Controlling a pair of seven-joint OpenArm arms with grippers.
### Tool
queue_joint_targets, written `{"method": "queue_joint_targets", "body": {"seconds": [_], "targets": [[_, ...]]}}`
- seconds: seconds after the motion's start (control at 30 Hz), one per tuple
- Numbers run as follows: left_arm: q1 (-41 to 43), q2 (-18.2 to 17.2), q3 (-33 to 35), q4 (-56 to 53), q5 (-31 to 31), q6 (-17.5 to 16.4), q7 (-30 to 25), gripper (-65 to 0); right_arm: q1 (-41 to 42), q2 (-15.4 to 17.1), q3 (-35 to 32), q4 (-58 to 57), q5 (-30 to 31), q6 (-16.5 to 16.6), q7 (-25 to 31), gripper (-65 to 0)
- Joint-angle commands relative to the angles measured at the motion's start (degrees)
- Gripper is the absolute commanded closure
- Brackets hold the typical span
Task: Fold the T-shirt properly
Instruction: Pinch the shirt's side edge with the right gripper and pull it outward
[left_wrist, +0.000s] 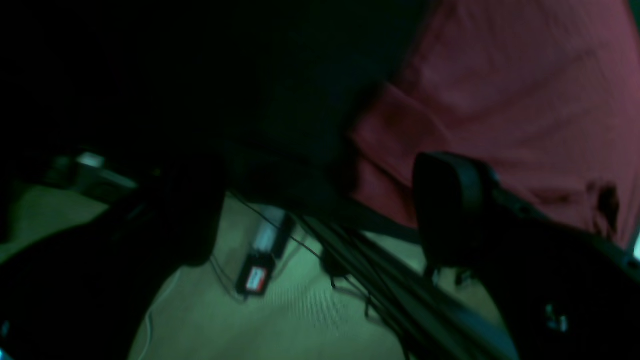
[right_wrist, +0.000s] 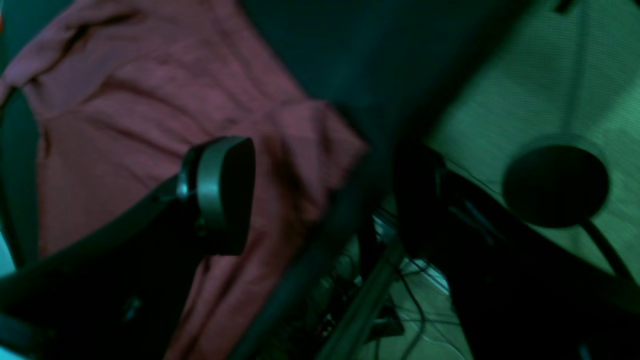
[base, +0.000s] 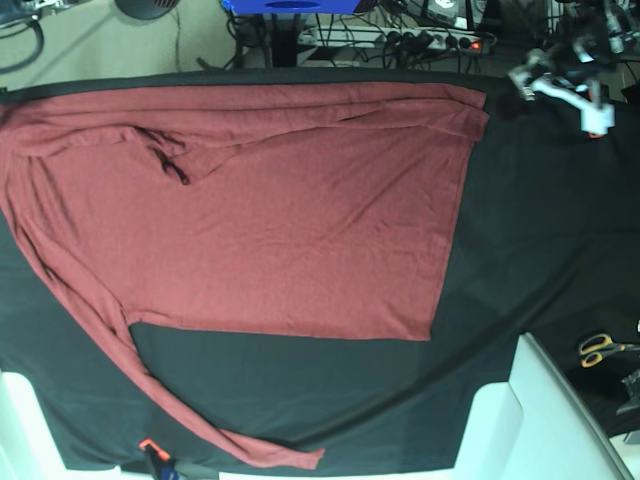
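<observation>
Left pincer: the left gripper (left_wrist: 320, 210) stands spread, its two dark fingers wide apart with nothing between them; the wrist view looks past the table edge to the floor.
Right pincer: the right gripper (right_wrist: 325, 195) is spread too, empty; one finger (right_wrist: 222, 192) hangs over red cloth, the other over the table edge.
Cloth near the pincers: a bunched edge of the T-shirt (base: 270, 220) lies just beside each, at about 1 o'clock of the left gripper and about 10 o'clock of the right; neither touches it, as far as the blur allows.
Where the shirt is: flat on the black table cloth (base: 540, 230), filling the left and middle; one sleeve trails to 6 o'clock, the other lies folded across the body near 10 o'clock.
How it will likely handle: soft, light, limp knit; it should drape and slide, and a single pinch would drag it into wrinkles.
Where to take hold: probably the hem corners at 1 and 5 o'clock, pinching both layers, or the trailing sleeve's end.
Nearby: scissors (base: 600, 348) at 4 o'clock, well apart.
</observation>
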Motion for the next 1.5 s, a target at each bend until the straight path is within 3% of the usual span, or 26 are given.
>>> {"method": "queue_joint_targets", "body": {"seconds": [0.0,0.23,0.37,0.53,0.67,0.8,0.93,1.07,1.3,1.47], "targets": [[0.1,-0.7,-1.4,0.8,-1.1,-0.6,-0.3,-56.6,0.3,2.6,0.3,1.2,1.2,0.2,1.0,-41.1],[-0.5,-3.3,-2.7,1.5,-1.1,-0.6,-0.3,-56.4,1.1,8.2,-1.3,1.2,1.1,0.2,1.0,-41.3],[-2.0,-4.8,-0.6,2.5,-1.1,-0.6,-0.3,-56.4,2.5,13.2,-15.6,0.8,1.2,0.4,3.3,-41.0],[-4.4,-6.9,7.4,7.0,-1.1,-0.6,-0.3,-56.3,6.9,18.0,-41.7,-3.3,0.9,-0.1,21.6,-40.7],[-6.8,-7.3,11.9,9.3,-1.1,-0.4,-0.3,-56.1,17.1,23.1,-60.1,-19.9,0.9,-0.2,32.5,-40.7],[-10.0,-7.3,14.6,9.2,-1.1,-0.4,-0.3,-56.1,28.3,24.4,-72.0,-42.5,0.9,-0.2,44.5,-41.0],[-10.1,-7.3,15.5,9.3,-1.1,-0.4,-0.3,-56.1,31.8,24.0,-82.4,-51.1,0.9,-0.7,53.2,-41.1],[-9.9,-7.3,15.2,9.2,-1.1,-0.4,-0.3,-56.1,31.6,22.1,-85.5,-51.7,1.0,-4.7,53.4,-41.3],[-9.7,-7.3,15.1,9.1,-1.0,-0.4,-0.3,-56.1,30.9,21.7,-85.6,-51.7,1.0,-4.9,53.4,-41.0],[-10.0,-6.6,15.4,9.1,6.1,-0.4,-0.3,-56.1,30.8,21.6,-85.5,-51.9,1.0,-4.9,53.4,-38.9]]}}
